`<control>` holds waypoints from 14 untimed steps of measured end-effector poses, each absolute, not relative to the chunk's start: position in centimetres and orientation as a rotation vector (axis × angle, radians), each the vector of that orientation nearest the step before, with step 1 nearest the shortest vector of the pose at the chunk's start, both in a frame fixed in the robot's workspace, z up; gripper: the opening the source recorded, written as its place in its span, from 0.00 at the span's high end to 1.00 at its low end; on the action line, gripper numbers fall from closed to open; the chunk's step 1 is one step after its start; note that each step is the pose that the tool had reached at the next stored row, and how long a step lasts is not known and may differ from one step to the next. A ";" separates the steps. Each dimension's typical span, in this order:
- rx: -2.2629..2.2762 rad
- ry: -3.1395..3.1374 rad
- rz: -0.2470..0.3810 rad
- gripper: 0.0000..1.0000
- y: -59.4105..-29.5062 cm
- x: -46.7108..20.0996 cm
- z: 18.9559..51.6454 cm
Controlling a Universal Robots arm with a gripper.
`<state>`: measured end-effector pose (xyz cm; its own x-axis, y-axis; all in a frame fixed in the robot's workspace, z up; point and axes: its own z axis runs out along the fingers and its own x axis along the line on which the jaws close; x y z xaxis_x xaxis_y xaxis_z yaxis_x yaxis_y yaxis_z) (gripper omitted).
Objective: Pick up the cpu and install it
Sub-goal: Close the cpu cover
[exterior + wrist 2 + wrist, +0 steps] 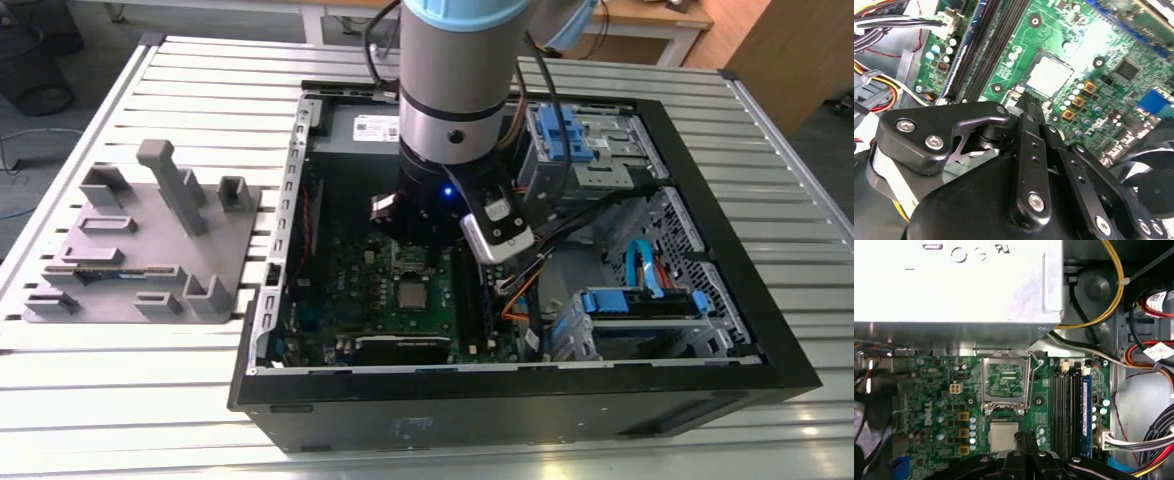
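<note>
The cpu [1003,436], a small pale silvery square, lies flat in the socket of the green motherboard [929,390] in the open computer case; it also appears in the second wrist view [1050,76] and the exterior view [414,295]. The shiny socket frame [1005,380] stands swung open beside it. My gripper [1024,436] hangs just above the board at the cpu's edge, its black fingertips [1030,101] pressed together with nothing between them. It does not hold the cpu.
The black computer case [747,300] lies open on a slatted metal table [160,390]. A grey plastic block with upright posts [140,245] sits at the exterior view's left. A pale power supply box [954,280], memory slots [1066,400] and bundled cables [1149,355] crowd around the socket.
</note>
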<state>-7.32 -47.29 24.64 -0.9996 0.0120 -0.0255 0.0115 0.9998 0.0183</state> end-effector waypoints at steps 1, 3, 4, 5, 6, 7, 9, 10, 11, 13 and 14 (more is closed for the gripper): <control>0.016 3.116 0.029 0.89 -47.2 -7.2 24.6; 0.004 3.116 0.029 0.89 -47.2 -7.0 24.5; -0.005 3.116 0.029 0.89 -47.2 -6.9 24.4; -0.014 3.116 0.029 0.89 -47.2 -6.8 24.4; -0.025 3.116 0.029 0.89 -47.2 -6.7 24.3; -0.032 3.116 0.029 0.89 -47.2 -6.7 24.3; -0.033 3.116 0.029 0.89 -47.2 -6.7 24.3; -0.034 3.116 0.029 0.89 -47.2 -6.7 24.3; -0.034 3.116 0.029 0.89 -47.2 -6.7 24.3; -0.034 3.116 0.029 0.89 -47.2 -6.7 24.3; -0.034 3.116 0.029 0.89 -47.2 -6.7 24.3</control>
